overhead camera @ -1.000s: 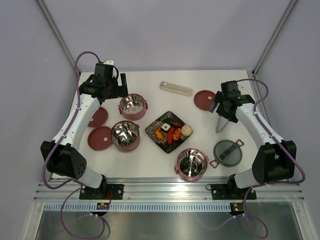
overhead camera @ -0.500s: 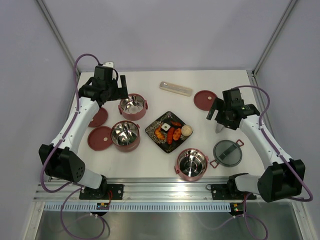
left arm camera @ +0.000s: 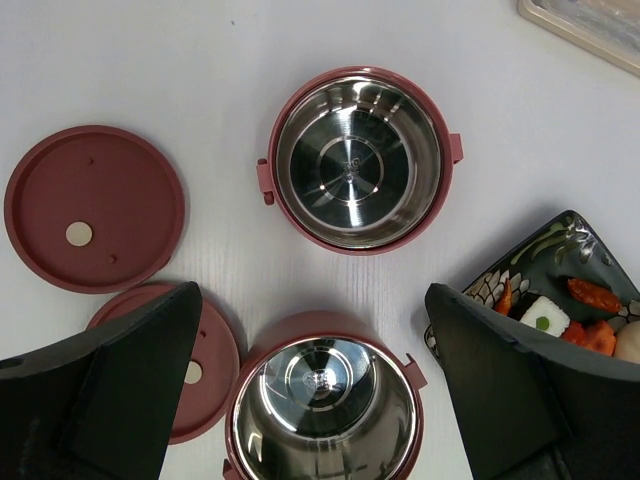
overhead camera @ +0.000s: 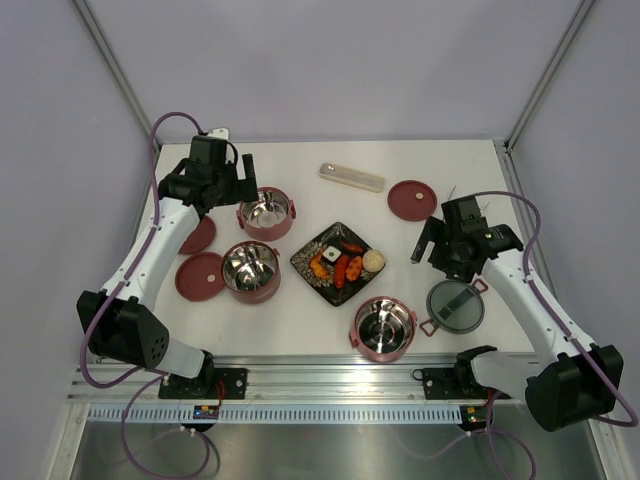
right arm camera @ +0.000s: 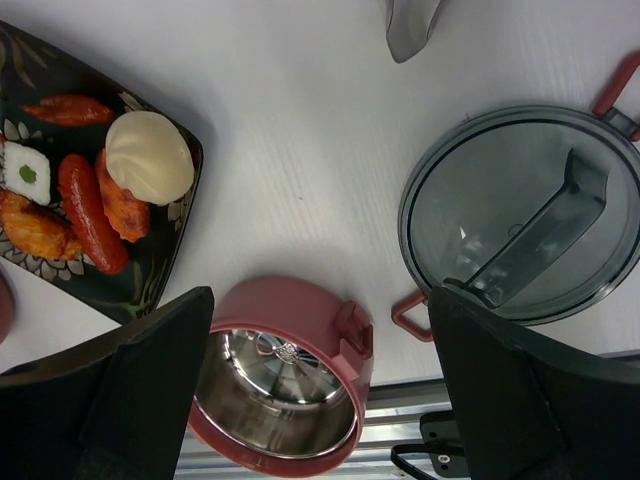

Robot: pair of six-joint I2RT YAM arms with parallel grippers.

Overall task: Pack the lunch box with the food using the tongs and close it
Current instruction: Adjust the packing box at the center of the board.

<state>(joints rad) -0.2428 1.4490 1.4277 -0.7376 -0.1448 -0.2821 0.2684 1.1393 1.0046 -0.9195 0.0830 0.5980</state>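
Observation:
Three dusty-red bowls [overhead camera: 265,212] [overhead camera: 250,270] [overhead camera: 383,327] of the lunch box stand open with bare steel insides. The grey handled lid [overhead camera: 455,305] lies at the right and the flat red discs [overhead camera: 200,275] [overhead camera: 409,198] lie around. The food [overhead camera: 345,265] sits on the black plate [overhead camera: 310,262]; the beige ball [right arm camera: 150,155] and a red stick [right arm camera: 90,210] show in the right wrist view. Of the tongs only a silvery tip [right arm camera: 410,25] shows. My left gripper [overhead camera: 240,180] hovers open high over the left bowls [left arm camera: 358,160]. My right gripper [overhead camera: 435,248] is open between the plate and the grey lid.
A long translucent case [overhead camera: 351,177] lies at the back of the table. A third red disc [overhead camera: 197,233] lies under the left arm. The metal rail [overhead camera: 340,375] runs along the table's near edge, close to the near bowl.
My right arm has swung toward the near edge, from above the tongs to between the plate and the grey lid. The left arm has barely shifted. Both grippers stay open.

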